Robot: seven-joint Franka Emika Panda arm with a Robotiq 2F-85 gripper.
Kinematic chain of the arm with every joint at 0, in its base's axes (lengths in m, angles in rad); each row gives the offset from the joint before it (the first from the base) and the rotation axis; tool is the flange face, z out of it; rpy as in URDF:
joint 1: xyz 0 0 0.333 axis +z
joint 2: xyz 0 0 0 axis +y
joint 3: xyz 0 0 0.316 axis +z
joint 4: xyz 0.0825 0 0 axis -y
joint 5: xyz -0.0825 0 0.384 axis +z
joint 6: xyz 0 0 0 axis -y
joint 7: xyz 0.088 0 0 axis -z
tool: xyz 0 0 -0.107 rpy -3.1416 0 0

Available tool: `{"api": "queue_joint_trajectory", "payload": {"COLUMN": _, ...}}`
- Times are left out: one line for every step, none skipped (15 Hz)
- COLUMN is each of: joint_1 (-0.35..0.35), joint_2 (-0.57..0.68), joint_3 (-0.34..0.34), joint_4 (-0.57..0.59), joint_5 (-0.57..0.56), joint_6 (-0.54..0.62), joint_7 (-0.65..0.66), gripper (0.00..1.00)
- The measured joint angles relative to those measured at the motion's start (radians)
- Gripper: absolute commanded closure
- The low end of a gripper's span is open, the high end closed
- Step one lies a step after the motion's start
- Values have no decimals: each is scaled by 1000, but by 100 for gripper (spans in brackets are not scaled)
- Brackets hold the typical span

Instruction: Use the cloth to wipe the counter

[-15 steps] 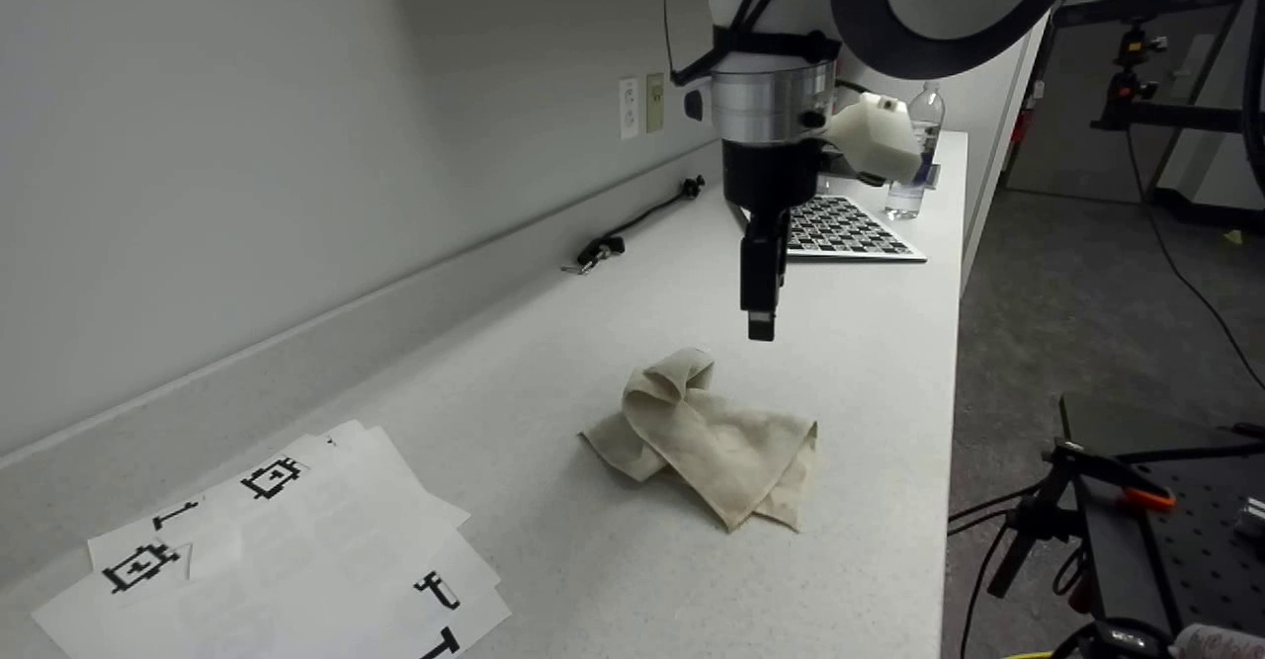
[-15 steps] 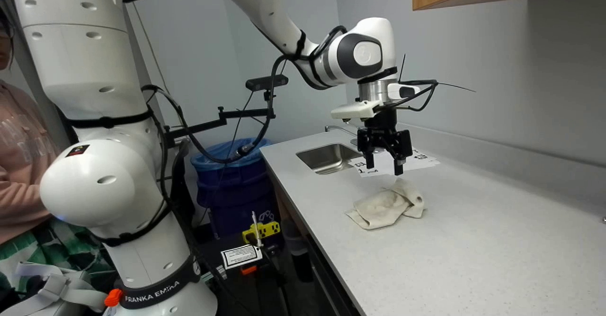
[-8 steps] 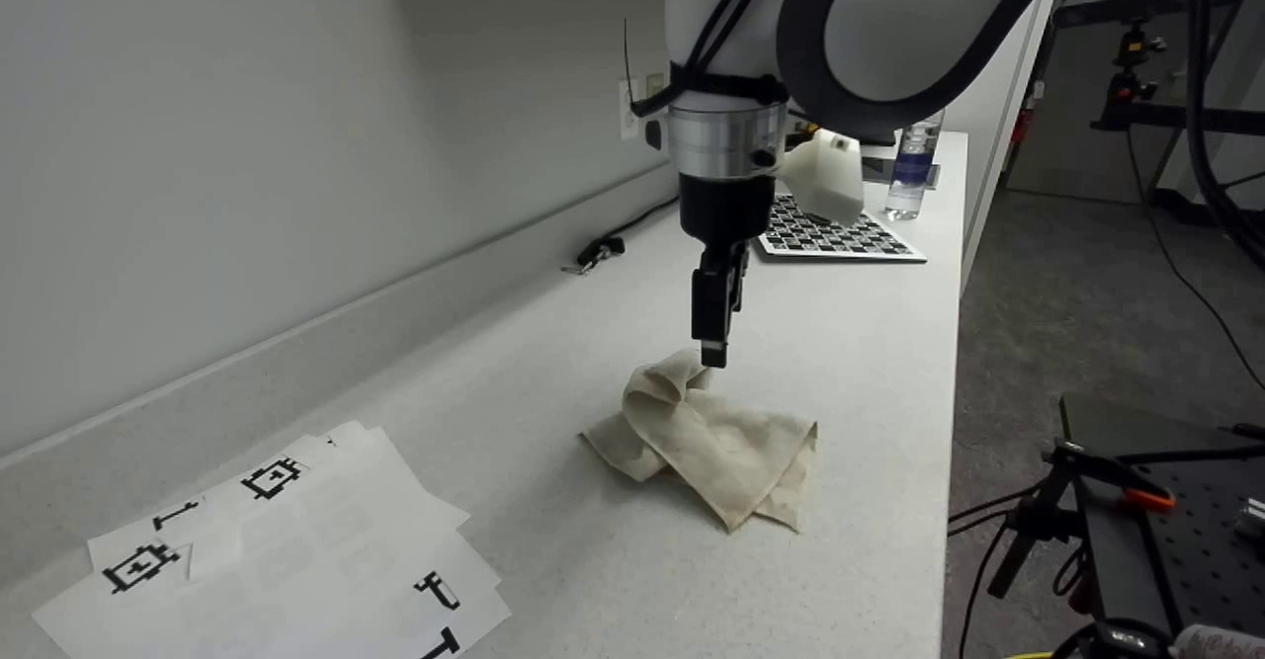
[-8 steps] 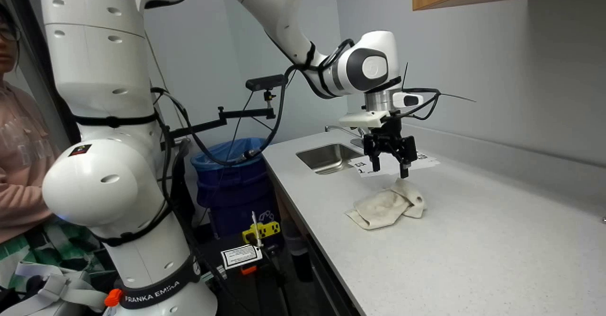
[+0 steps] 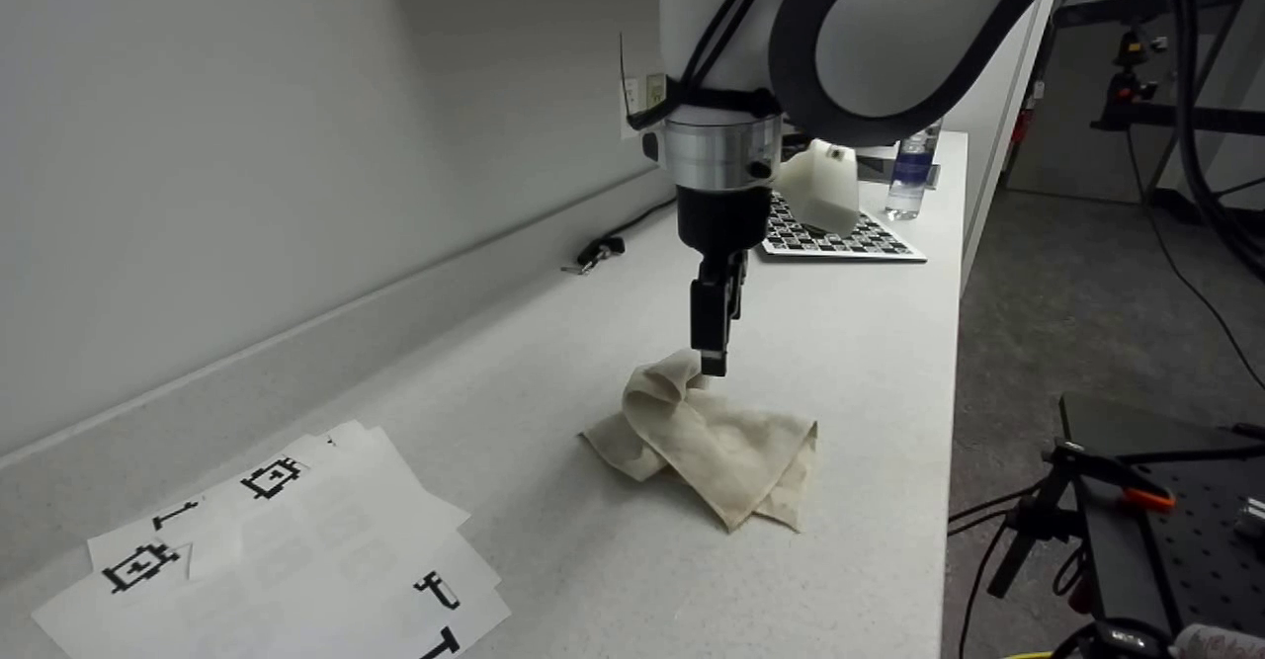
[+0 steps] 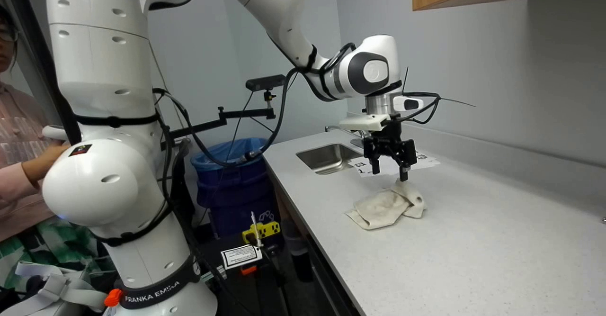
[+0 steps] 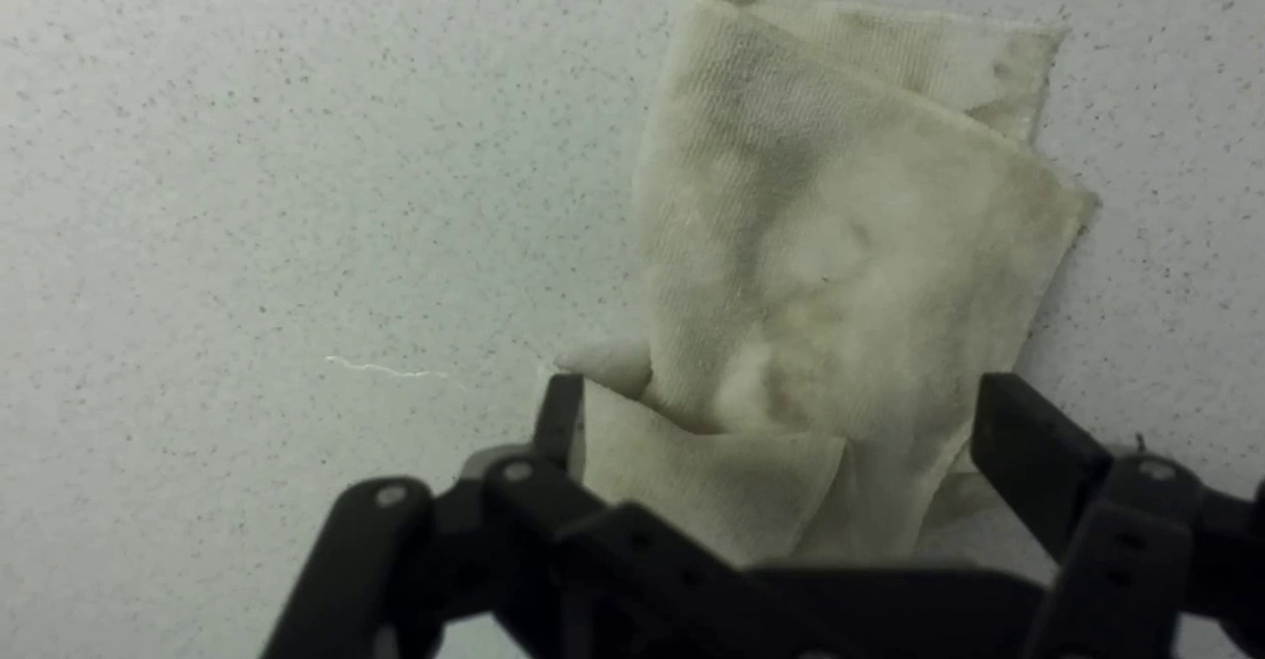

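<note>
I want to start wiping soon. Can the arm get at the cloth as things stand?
Probably yes: the gripper is open, and in the wrist view it spans a folded part of the cloth, with nothing seen in between. Whether they touch, I can't tell.

In an exterior view, the band point(image 6: 161, 294) at the foot of the arm point(image 6: 90, 188) reads FRANKA EMIKA. Beside the arm, a tag point(image 6: 241, 256) carries print too small to read; beyond the arm, a bin point(image 6: 251, 188) shows a recycling sign. Papers point(image 5: 296, 560) on the desk point(image 5: 553, 570) bear framed plus signs.
</note>
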Motion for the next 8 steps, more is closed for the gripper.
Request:
{"api": "queue_joint_trajectory", "payload": {"joint_1": 0, "joint_2": 1, "joint_3": -1, "joint_4": 0, "joint_5": 0, "joint_6": 0, "joint_7": 0, "gripper": 0}}
{"api": "queue_joint_trajectory", "payload": {"joint_1": 0, "joint_2": 2, "joint_3": -2, "joint_4": 0, "joint_5": 1, "joint_6": 0, "joint_7": -1, "gripper": 0}}
{"api": "queue_joint_trajectory", "payload": {"joint_1": 0, "joint_2": 5, "joint_3": -2, "joint_4": 1, "joint_5": 1, "joint_6": 0, "joint_7": -2, "gripper": 0}}
{"api": "queue_joint_trajectory", "payload": {"joint_1": 0, "joint_2": 12, "joint_3": -2, "joint_4": 5, "joint_5": 1, "joint_6": 1, "joint_7": -3, "gripper": 0}}
{"api": "queue_joint_trajectory", "payload": {"joint_1": 0, "joint_2": 23, "joint_3": -2, "joint_4": 11, "joint_5": 1, "joint_6": 7, "joint_7": -3, "gripper": 0}}
{"api": "queue_joint_trajectory", "payload": {"joint_1": 0, "joint_2": 39, "joint_3": -2, "joint_4": 20, "joint_5": 1, "joint_6": 18, "joint_7": -4, "gripper": 0}}
{"api": "queue_joint_trajectory", "payload": {"joint_1": 0, "joint_2": 59, "joint_3": -2, "joint_4": 30, "joint_5": 1, "joint_6": 33, "joint_7": -4, "gripper": 0}}
{"api": "queue_joint_trajectory", "payload": {"joint_1": 0, "joint_2": 83, "joint_3": -2, "joint_4": 43, "joint_5": 0, "joint_6": 51, "joint_7": -4, "gripper": 0}}
